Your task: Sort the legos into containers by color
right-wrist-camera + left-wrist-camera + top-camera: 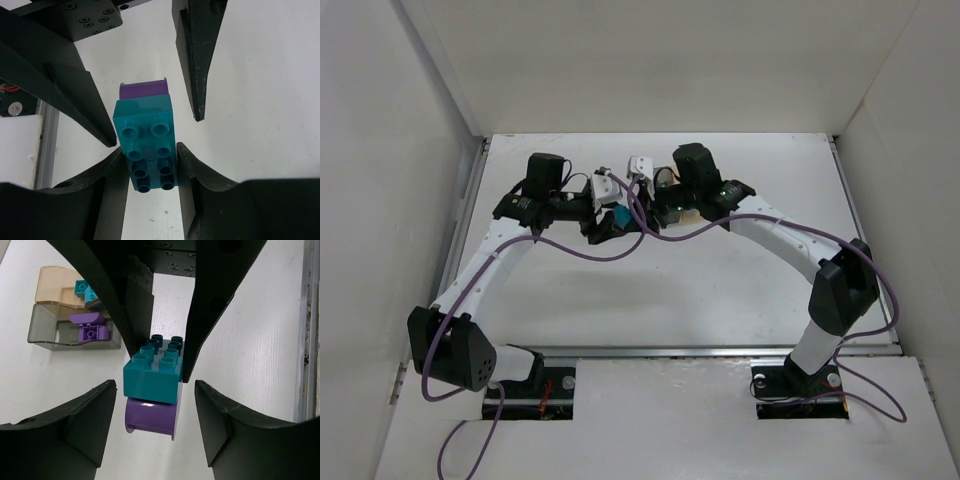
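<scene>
— White table [720, 290]. Where is the teal brick [147, 130]?
— Between both grippers, joined to a purple brick [150, 417]. Left gripper [155, 385] stands released around it; right gripper [150, 150] clamps it. Amber container [50, 285] and grey container [47, 330] sit nearby.

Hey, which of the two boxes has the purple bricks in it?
The smoky grey box, holding purple bricks; the amber box beside it holds a teal brick instead.
</scene>
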### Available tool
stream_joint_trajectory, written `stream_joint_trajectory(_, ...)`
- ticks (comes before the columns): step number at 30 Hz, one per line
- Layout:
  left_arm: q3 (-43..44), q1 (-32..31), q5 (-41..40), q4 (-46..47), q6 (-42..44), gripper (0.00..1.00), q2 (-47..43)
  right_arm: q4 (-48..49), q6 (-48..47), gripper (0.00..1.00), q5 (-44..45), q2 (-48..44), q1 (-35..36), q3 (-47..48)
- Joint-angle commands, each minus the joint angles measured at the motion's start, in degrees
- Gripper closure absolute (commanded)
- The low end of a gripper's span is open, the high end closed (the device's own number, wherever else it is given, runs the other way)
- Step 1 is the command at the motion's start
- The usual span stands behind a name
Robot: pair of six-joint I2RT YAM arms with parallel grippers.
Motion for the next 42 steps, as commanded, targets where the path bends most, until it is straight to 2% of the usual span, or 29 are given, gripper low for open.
stream_joint_trajectory(1,-0.6,-0.3,-0.6,-1.2,1.9,0.4,-2.4,3.3,0.5,1.0,-0.8,-1.9,0.5,1.8)
stream_joint_trajectory(3,-0.6,-0.3,-0.6,-1.2,1.9,0.51,-2.4,3.3,0.5,1.0,-2.1,-1.9,0.5,1.8)
stream_joint_trajectory(4,-0.6,-0.3,-0.6,-1.2,1.9,0.74,-2.4,3.3,0.5,1.0,-2.1,-1.4,0.5,1.8)
stream_joint_trajectory(5,-0.6,-0.3,-0.6,-1.2,1.9,0.74,-2.4,3.3,0.5,1.0,-2.1,-1.4,0.5,1.8)
stream_joint_trajectory(6,-0.6,-0.3,-0.6,-1.2,1.9,0.87,-2.4,3.3,0.5,1.0,-2.1,-1.4,0.5,1.8)
stream_joint_trajectory(8,-0.6,-0.3,-0.6,-1.7,1.9,1.0,-2.4,3.3,0.5,1.0,-2.1,-1.9,0.5,1.8)
stream_joint_trajectory(12,-0.6,-0.3,-3.4,-3.6,3.4,1.0,-2.4,3.3,2.2,1.0,-0.6,-1.9,-1.1,1.3)
stream_joint_trajectory(19,-3.2,0.9,-10.1,-5.4,5.4,1.0,-2.9,6.4,13.5,1.0,0.8,-1.4,-13.8,0.6)
stream_joint_trajectory(22,-3.7,1.4,-10.7,-5.4,4.3,1.0,-2.3,6.5,15.2,1.0,6.9,-0.7,-16.2,0.6)
stream_joint_trajectory(25,-4.3,1.4,-10.7,-2.4,0.4,1.0,-2.3,6.5,19.3,1.0,12.9,4.0,-17.3,2.7)
stream_joint_trajectory(30,-4.3,1.4,-12.6,1.1,-4.7,1.0,-2.3,5.1,32.3,1.0,26.2,12.9,-20.6,7.0)
stream_joint_trajectory(31,-4.3,1.4,-13.3,1.6,-4.7,1.0,-2.3,4.5,32.3,0.95,29.6,14.2,-20.6,8.1)
stream_joint_trajectory(32,-4.3,1.4,-13.3,1.6,-5.3,1.0,-2.3,3.6,32.3,0.81,31.1,15.4,-20.6,10.4)
stream_joint_trajectory(34,-4.3,1.4,-14.4,2.2,-6.3,1.0,-2.3,1.2,32.3,0.73,32.4,18.1,-20.6,12.4)
stream_joint_trajectory(35,-4.3,1.4,-14.4,3.5,-7.0,1.0,-2.3,0.3,31.6,0.6,33.0,18.7,-20.6,14.0)
stream_joint_trajectory(36,-4.3,1.4,-14.4,4.3,-7.9,1.0,-2.3,-0.5,30.9,0.52,33.0,19.2,-20.6,14.0)
stream_joint_trajectory(38,-4.3,1.4,-14.9,6.6,-10.7,1.0,-2.3,-1.0,30.2,0.43,34.4,19.2,-20.6,14.0)
stream_joint_trajectory(39,-4.3,1.4,-14.9,7.6,-12.0,1.0,-1.8,-1.0,30.2,0.34,34.4,18.6,-20.6,14.0)
stream_joint_trajectory(42,-3.8,1.4,-14.9,11.7,-16.5,1.0,0.1,-1.0,28.9,0.21,33.7,16.9,-20.6,13.4)
